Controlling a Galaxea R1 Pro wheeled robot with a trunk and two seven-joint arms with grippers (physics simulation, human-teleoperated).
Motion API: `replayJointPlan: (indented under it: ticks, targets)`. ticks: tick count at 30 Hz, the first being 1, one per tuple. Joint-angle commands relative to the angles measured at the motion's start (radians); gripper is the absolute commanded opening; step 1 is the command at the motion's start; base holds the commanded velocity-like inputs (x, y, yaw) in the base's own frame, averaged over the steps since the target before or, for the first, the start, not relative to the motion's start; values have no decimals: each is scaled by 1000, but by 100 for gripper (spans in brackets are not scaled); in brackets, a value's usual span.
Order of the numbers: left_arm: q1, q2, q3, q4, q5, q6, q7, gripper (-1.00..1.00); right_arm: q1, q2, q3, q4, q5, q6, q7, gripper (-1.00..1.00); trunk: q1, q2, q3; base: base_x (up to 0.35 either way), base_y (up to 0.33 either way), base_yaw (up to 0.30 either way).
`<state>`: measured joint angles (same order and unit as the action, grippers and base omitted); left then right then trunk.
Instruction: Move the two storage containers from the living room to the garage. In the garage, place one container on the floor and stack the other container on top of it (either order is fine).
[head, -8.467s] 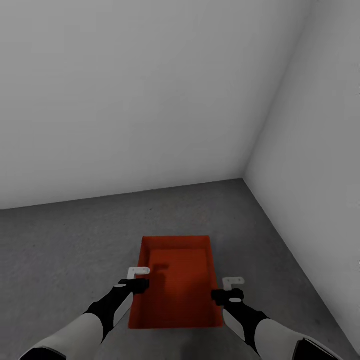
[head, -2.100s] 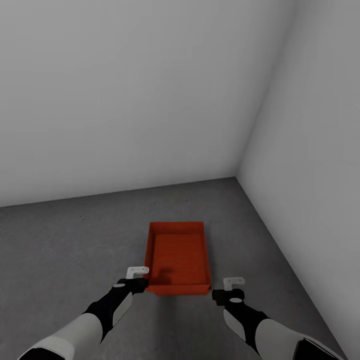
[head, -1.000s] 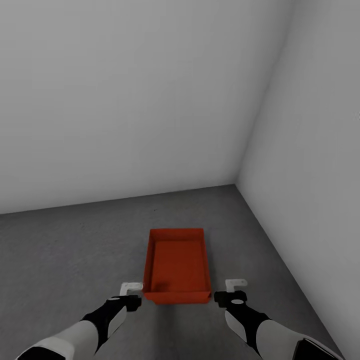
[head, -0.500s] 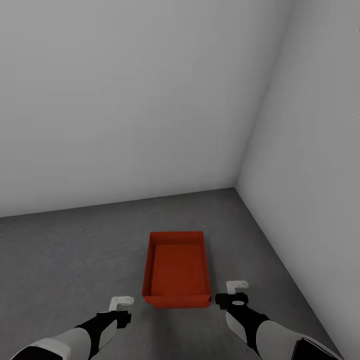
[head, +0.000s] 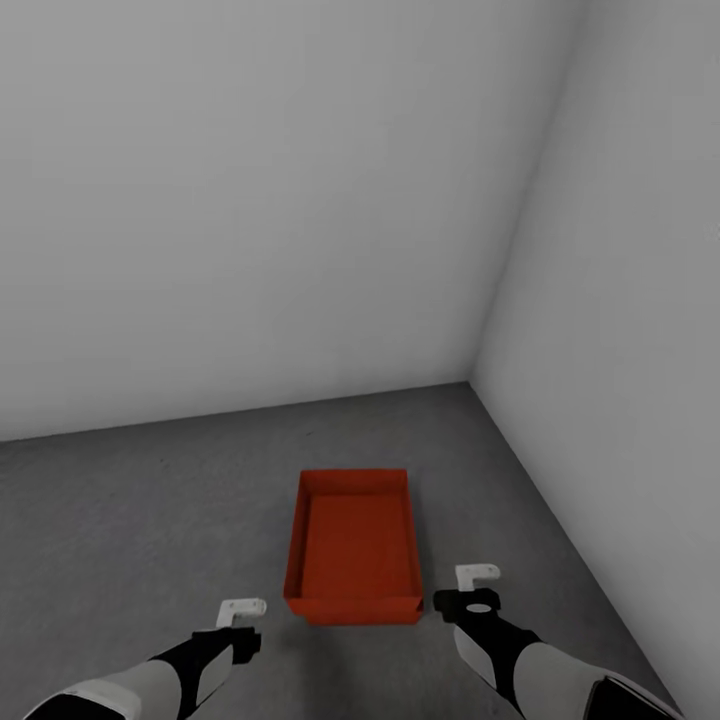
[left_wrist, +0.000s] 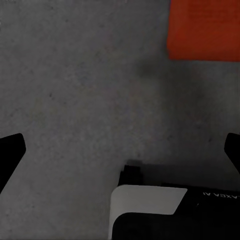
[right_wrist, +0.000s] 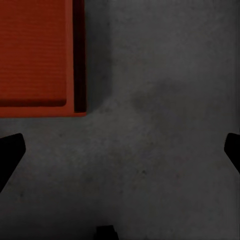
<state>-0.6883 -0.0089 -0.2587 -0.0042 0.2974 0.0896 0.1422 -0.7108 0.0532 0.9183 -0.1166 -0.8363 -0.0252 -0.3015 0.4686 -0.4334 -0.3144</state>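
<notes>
On the floor just in front of me sits one storage container. My left gripper and right gripper hang spread, empty. It looks light, thin-walled, stiff; I'd grip opposite long rims.

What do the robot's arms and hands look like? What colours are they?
Each arm has a smooth white forearm shell and a black wrist. The left gripper and right gripper are black with small white angled brackets, the right one with a round white ring on top. In the wrist views the fingertips look black, and one white-and-black part carries tiny white lettering.
</notes>
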Motion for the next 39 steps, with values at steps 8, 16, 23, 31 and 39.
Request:
replayJointPlan:
  ticks: [8,16,23,31,39]
  targets:
    - [8,0,-9,0,7,3,3,100,3,0,8,4,-10,5,-4,100,1,-2,11,0,0,0]
    - [15,1,-9,0,9,-18,3,100,11,0,8,4,-10,5,-2,100,1,-2,24,0,0,0]
    - [66,-1,-9,0,8,-25,4,100,11,0,8,3,-10,5,-2,100,1,-2,35,0,0,0]
    - [122,1,-8,0,8,-26,3,100,11,0,8,3,-10,5,0,100,1,-2,47,0,0,0]
    - [156,2,-8,0,10,-60,3,100,11,1,8,3,-10,5,1,100,1,-2,60,0,0,0]
